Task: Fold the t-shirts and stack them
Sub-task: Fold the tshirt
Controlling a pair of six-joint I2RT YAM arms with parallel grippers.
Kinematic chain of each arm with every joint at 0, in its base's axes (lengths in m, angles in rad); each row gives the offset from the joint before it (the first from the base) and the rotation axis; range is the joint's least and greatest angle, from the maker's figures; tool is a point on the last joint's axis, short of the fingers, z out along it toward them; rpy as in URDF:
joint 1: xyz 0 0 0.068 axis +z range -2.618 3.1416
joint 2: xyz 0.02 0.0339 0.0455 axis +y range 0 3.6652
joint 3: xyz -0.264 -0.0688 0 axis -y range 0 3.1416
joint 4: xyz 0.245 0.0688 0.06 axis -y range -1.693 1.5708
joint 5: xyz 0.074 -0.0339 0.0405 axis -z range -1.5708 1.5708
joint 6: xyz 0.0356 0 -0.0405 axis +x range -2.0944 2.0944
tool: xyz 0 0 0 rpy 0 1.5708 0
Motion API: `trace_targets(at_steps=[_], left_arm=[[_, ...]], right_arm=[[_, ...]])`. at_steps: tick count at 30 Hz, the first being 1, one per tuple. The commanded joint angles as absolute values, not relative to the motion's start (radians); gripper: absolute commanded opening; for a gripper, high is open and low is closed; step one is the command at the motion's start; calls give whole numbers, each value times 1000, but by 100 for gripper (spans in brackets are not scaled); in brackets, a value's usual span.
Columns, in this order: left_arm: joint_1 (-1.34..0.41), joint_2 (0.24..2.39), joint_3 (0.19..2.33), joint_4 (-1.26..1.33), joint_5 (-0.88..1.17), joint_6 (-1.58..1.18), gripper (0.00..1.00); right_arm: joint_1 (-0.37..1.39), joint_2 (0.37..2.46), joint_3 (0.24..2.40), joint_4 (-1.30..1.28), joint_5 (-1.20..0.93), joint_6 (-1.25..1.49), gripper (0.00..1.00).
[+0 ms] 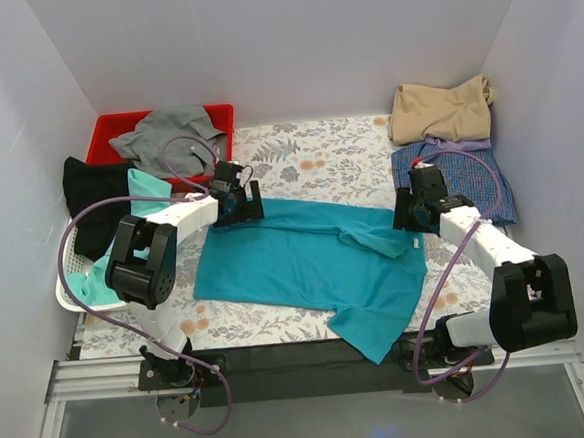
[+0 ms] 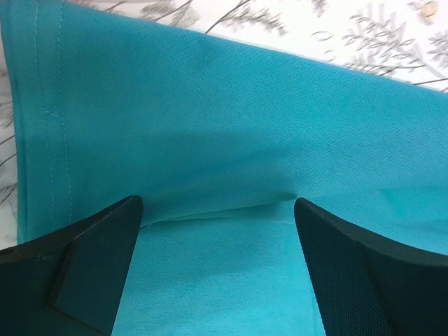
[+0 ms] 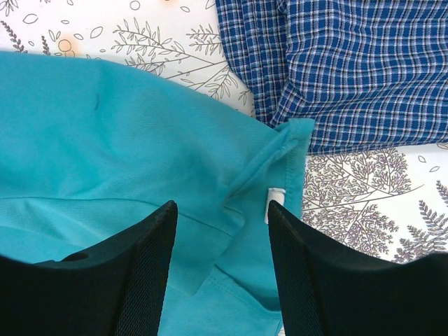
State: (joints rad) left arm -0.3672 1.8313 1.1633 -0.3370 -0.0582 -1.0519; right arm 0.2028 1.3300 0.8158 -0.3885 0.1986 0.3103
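A teal-blue t-shirt (image 1: 305,263) lies spread across the middle of the flowered table, one part hanging over the near edge. My left gripper (image 1: 239,208) is open over its far left hem; in the left wrist view (image 2: 217,210) the cloth (image 2: 210,126) lies between the black fingers (image 2: 91,259). My right gripper (image 1: 410,218) is open over the shirt's right end; the right wrist view (image 3: 222,213) shows the shirt's collar with a white label (image 3: 274,204). A blue-purple checked shirt (image 1: 469,171) and a tan shirt (image 1: 440,108) lie at the back right.
A red bin (image 1: 105,132) at the back left holds a grey garment (image 1: 171,132). A white basket (image 1: 71,290) at the left holds a black shirt (image 1: 95,193) and a mint-green one (image 1: 145,194). White walls close in the table.
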Motion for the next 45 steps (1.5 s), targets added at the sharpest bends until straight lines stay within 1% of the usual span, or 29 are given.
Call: trace_targets(at_steps=[1, 5, 7, 13, 17, 20, 21, 23, 24, 26, 27, 30, 34, 38, 41, 45], left_arm=[[-368, 1726, 1137, -345, -169, -1059, 89], [-368, 1732, 1202, -307, -166, -1028, 89], [-368, 1752, 1281, -308, -144, -1016, 89], [-368, 1824, 1403, -299, -58, -1014, 89], [-371, 1867, 1407, -290, 44, -1022, 89], [-380, 1902, 1394, -291, 92, -1026, 89], [-383, 1911, 1388, -294, 95, -1031, 89], [-396, 1921, 1367, -287, 100, -1040, 89], [-399, 1922, 1364, -285, 101, -1040, 89], [-405, 1934, 1356, -281, 106, -1045, 89], [-408, 1939, 1356, -279, 104, -1045, 89], [-410, 1956, 1353, -276, 103, -1048, 89], [-413, 1970, 1338, -272, 71, -1049, 89], [-413, 1973, 1305, -273, -32, -1052, 89], [-411, 1971, 1285, -272, -118, -1066, 89], [-410, 1985, 1307, -272, -141, -1078, 89]], right_arm=[[198, 1295, 805, -365, 212, 304, 61], [196, 1270, 802, -367, 250, 298, 60], [196, 1264, 807, -367, 267, 291, 61], [176, 1317, 833, -330, 218, 276, 61], [175, 1371, 850, -296, 141, 279, 60], [175, 1419, 861, -288, 150, 287, 59], [175, 1428, 864, -284, 147, 287, 57], [175, 1439, 854, -253, 141, 281, 48], [175, 1439, 851, -252, 143, 278, 38], [175, 1439, 850, -250, 166, 270, 29], [175, 1433, 847, -245, 178, 267, 18], [175, 1413, 845, -245, 233, 245, 1], [172, 1405, 854, -230, 284, 213, 1], [170, 1397, 885, -206, 275, 198, 1], [170, 1419, 943, -196, 307, 186, 1], [169, 1497, 1028, -175, 337, 169, 1]])
